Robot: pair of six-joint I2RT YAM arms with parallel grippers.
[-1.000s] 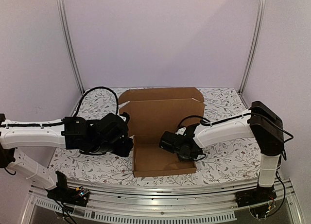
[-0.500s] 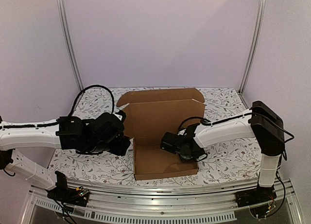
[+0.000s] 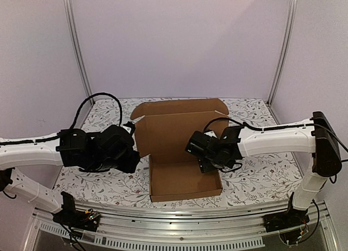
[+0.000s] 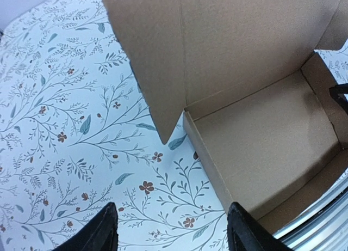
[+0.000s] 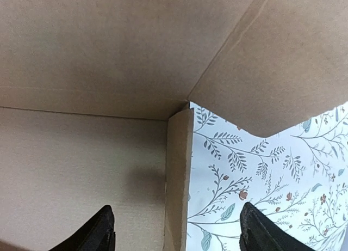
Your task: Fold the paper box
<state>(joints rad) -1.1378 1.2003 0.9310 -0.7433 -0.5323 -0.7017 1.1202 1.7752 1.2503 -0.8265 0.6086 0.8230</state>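
Note:
The paper box [image 3: 185, 180] is a brown cardboard tray on the floral table, with its lid [image 3: 179, 130] standing upright at the back. My left gripper [image 3: 135, 163] hangs open just left of the tray. In the left wrist view, that gripper [image 4: 174, 236] is over the cloth beside the box's left wall [image 4: 209, 164], holding nothing. My right gripper [image 3: 209, 165] hovers above the tray's right side. In the right wrist view, this gripper [image 5: 179, 234] is open with the box's right wall [image 5: 178, 175] below the gap, apart from both fingers. The lid's side flap [image 5: 283, 60] hangs above.
The floral tablecloth [image 3: 255, 177] covers the table around the box. An aluminium rail [image 3: 179, 213] runs along the near edge. Upright frame posts [image 3: 76, 49] stand at the back corners in front of plain walls. Black cables [image 3: 100, 101] loop off both arms.
My right gripper has opened and risen from the box's right side, with its arm stretching higher. My left arm has drawn a little to the left, still open.

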